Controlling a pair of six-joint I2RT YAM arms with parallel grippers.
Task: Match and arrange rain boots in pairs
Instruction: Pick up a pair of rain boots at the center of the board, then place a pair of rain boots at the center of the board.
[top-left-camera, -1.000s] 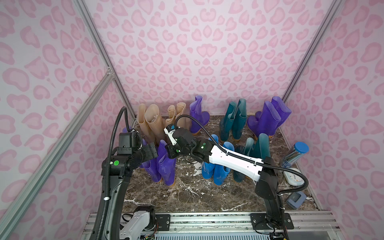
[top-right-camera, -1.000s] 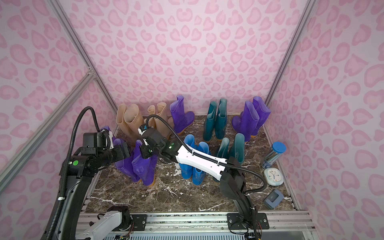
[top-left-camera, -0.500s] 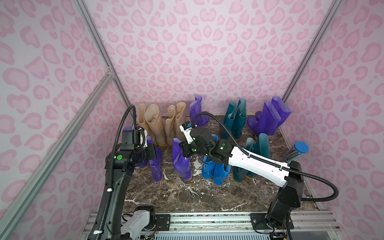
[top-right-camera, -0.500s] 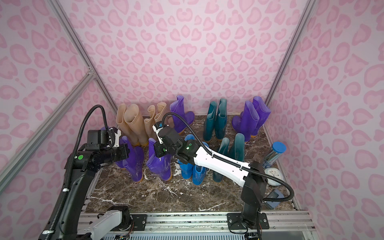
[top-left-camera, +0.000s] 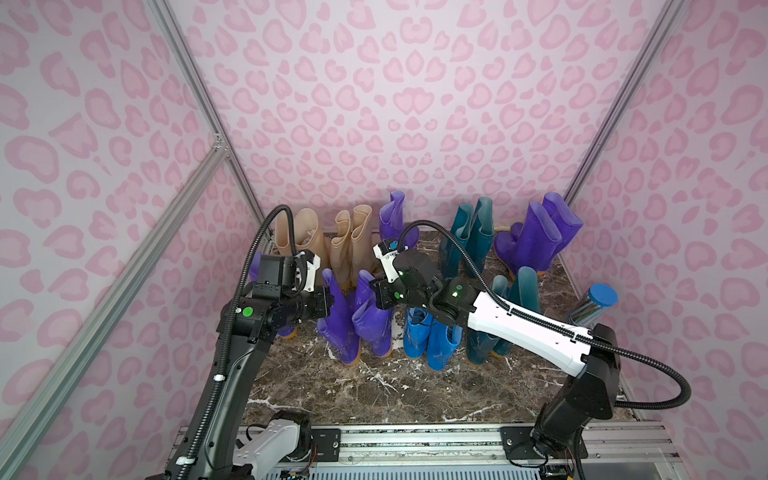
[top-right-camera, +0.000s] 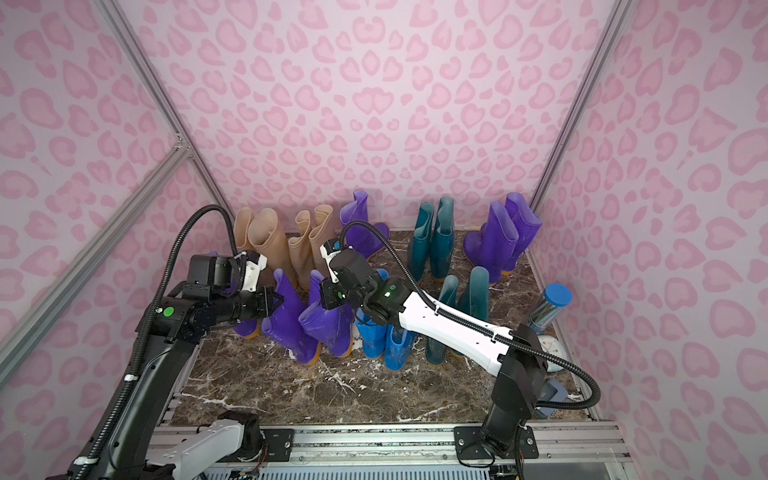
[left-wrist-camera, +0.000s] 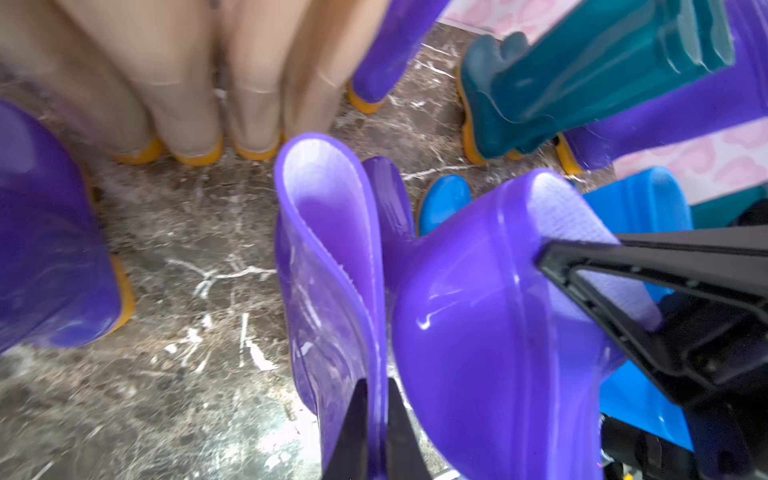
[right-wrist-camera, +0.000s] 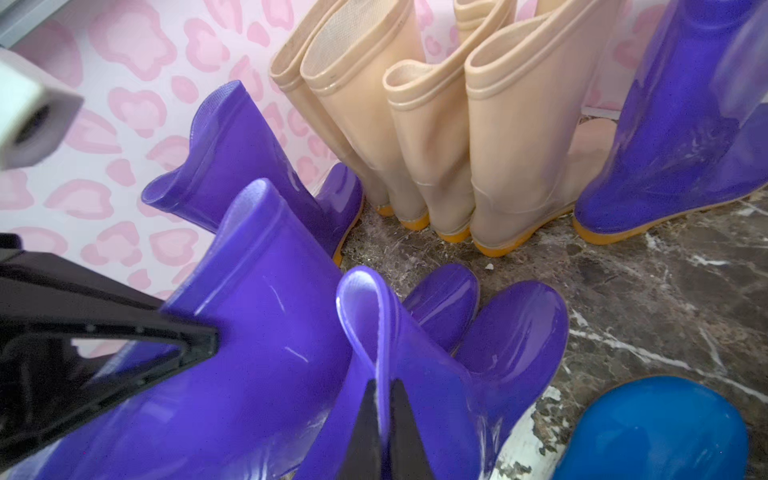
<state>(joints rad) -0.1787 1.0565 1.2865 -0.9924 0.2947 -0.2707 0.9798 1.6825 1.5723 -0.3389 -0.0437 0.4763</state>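
Two purple rain boots stand side by side, leaning, on the marble floor (top-left-camera: 374, 395). My left gripper (left-wrist-camera: 377, 415) is shut on the rim of the left purple boot (top-left-camera: 338, 332), as the left wrist view shows. My right gripper (right-wrist-camera: 383, 409) is shut on the pinched rim of the right purple boot (top-left-camera: 372, 322). In both top views the left gripper (top-right-camera: 276, 301) and the right gripper (top-right-camera: 322, 297) face each other across the two shafts. Behind the left arm, a third purple boot (top-right-camera: 245, 328) is partly hidden.
Along the back wall stand several beige boots (top-left-camera: 328, 241), a single purple boot (top-left-camera: 395, 216), a teal pair (top-left-camera: 469, 232) and a purple pair (top-left-camera: 540, 237). A blue pair (top-left-camera: 432, 340) and a teal pair (top-left-camera: 519, 291) stand close to the right. A shiny cylinder (top-left-camera: 594, 303) stands far right.
The left gripper has shut on a purple boot's rim. Both arms have carried their purple boots to the right, and the two now stand together beside the blue pair.
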